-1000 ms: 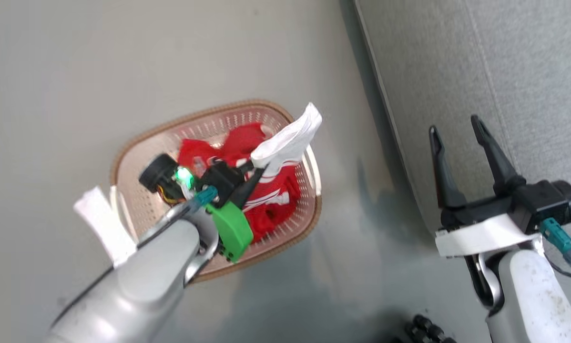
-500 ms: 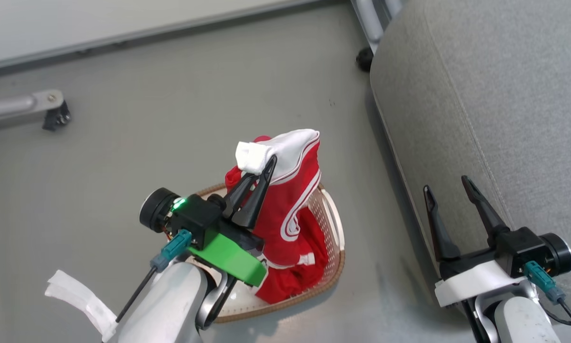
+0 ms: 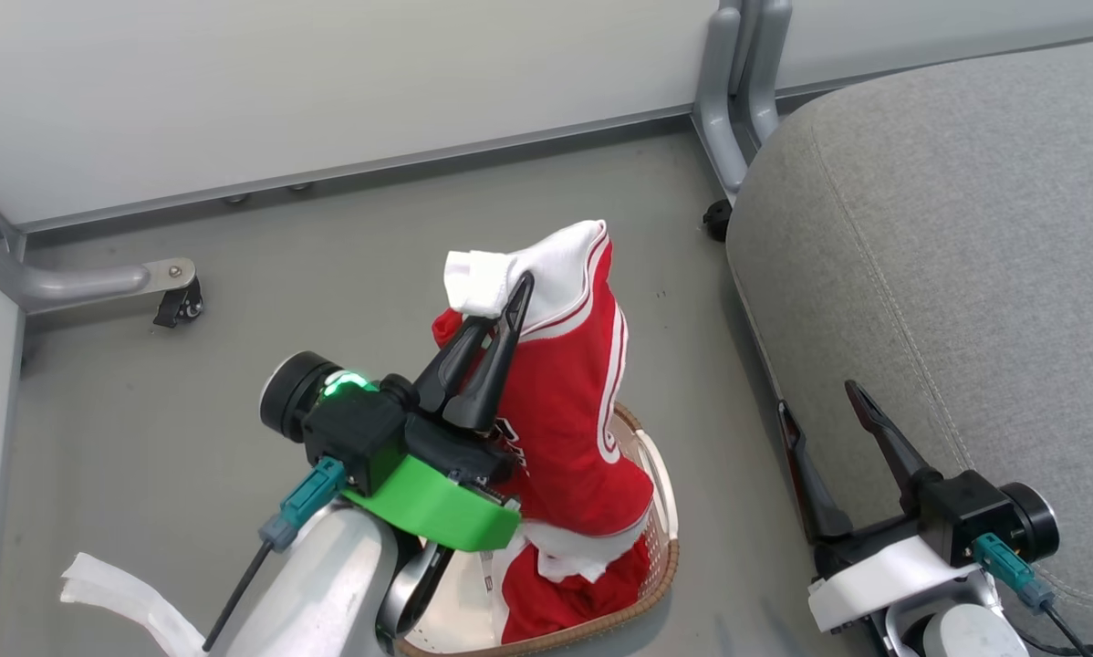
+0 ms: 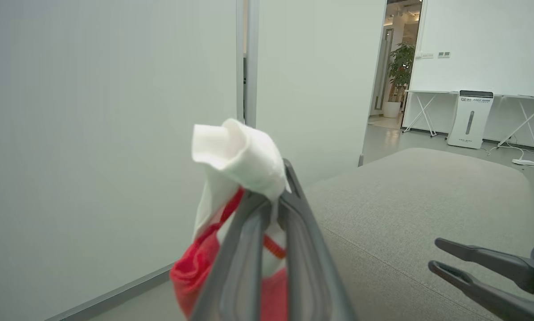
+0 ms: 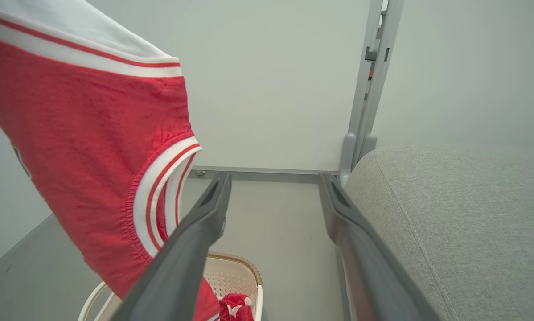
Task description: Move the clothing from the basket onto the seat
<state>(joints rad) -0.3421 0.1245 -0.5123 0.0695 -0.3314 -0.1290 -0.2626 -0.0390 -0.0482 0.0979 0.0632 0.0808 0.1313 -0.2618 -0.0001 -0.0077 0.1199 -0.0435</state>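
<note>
The left end effector [image 3: 508,306] is clamping its two dark fingers shut on the white shoulder panel of a red jersey [image 3: 569,401] and holding it up, so that the garment is hanging full length over the laundry basket [image 3: 663,547]. In the left wrist view the white fabric is bunching over the fingertips. White striped trim is running down the jersey's side, dark lettering is partly showing behind the green wrist bracket [image 3: 437,511], and the white lower hem is dangling at about rim level; whether it is touching what lies below cannot be told. More red clothing [image 3: 556,607] is lying crumpled inside the basket, in the half nearer the seat [image 3: 948,274]. The basket is standing on the grey floor [image 3: 327,265], near the side of the grey upholstered seat, with a strip of floor between them. The right end effector [image 3: 820,399] is hovering low beside the seat's edge, to the right of the basket, with its fingers spread wide and nothing between them. Beyond the floor a white partition wall [image 3: 327,82] is standing, and a grey metal post [image 3: 738,91] with a black caster [image 3: 716,220] is standing at the seat's far corner.
</note>
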